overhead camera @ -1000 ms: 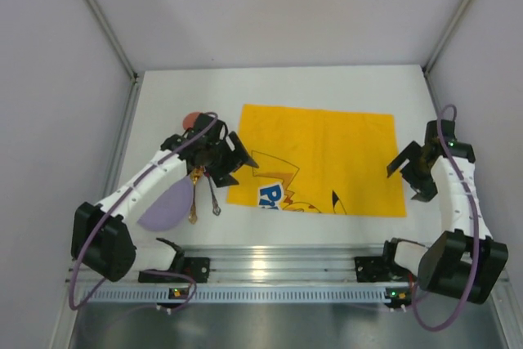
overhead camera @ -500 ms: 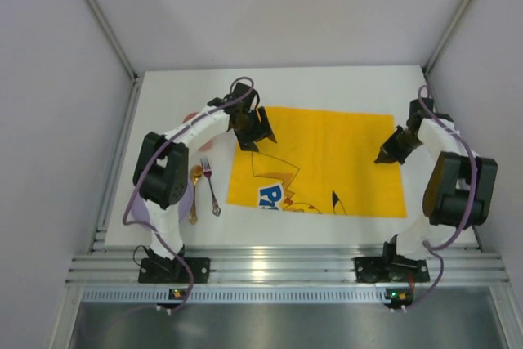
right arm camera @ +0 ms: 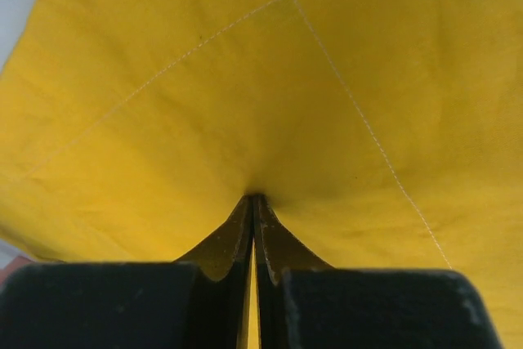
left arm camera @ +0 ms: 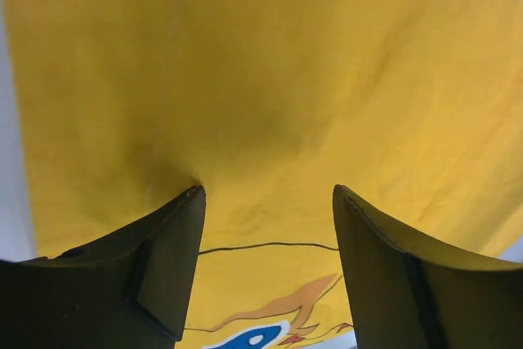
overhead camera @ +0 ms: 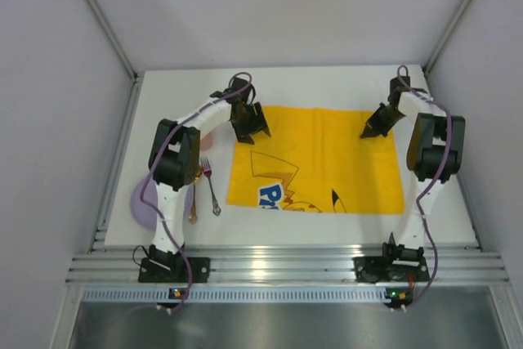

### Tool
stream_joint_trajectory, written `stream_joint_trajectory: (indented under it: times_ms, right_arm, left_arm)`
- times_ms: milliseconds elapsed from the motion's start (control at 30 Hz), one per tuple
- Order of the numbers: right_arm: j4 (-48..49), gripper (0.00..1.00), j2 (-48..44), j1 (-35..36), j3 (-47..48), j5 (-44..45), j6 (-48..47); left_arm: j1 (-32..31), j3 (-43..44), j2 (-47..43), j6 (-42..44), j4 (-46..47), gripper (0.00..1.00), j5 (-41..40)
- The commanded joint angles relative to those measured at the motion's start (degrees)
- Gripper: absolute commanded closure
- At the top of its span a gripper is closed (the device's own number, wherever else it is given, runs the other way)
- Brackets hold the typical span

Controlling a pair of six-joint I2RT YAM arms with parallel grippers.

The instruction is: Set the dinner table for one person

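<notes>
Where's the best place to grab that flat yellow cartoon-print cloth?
A corner of the yellow rectangular cloth, pinched from above: it lies flat, so only a bunched corner gives a hold. The right gripper pinches its far right corner.

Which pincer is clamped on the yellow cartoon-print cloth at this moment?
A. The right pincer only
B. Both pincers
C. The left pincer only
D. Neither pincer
A: in the right wrist view the right pincer is shut with the yellow cloth puckered between its fingertips, while the left pincer stands open over the cloth.
</notes>
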Motion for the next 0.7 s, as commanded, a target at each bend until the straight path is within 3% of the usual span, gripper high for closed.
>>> stream_joint_trajectory:
  times_ms: [0,333,467,667]
  right_arm:
    - [1.0,1.00,5.2,2.2,4.9,1.2,1.0]
    - [-1.3,1.00,9.4,3.9,11.9,1.3,1.9]
    - [-1.6,1.00,8.0,3.9,11.0,1.0,0.8]
    - [-1.0,1.00,-0.5,4.4,7.0,-0.3,-1.0]
  left_arm:
    - [3.2,-1.5,-1.9,3.0,-1.8,0.32,-2.2]
    - [4.5,-2.5,-2.0,4.6,-3.1,0.33,-3.9]
    - [4.5,0.2,-1.8,4.8,-4.6,0.33,-4.3]
    - [4.2,11.4,-3.9,6.2,-10.6,0.32,-5.5]
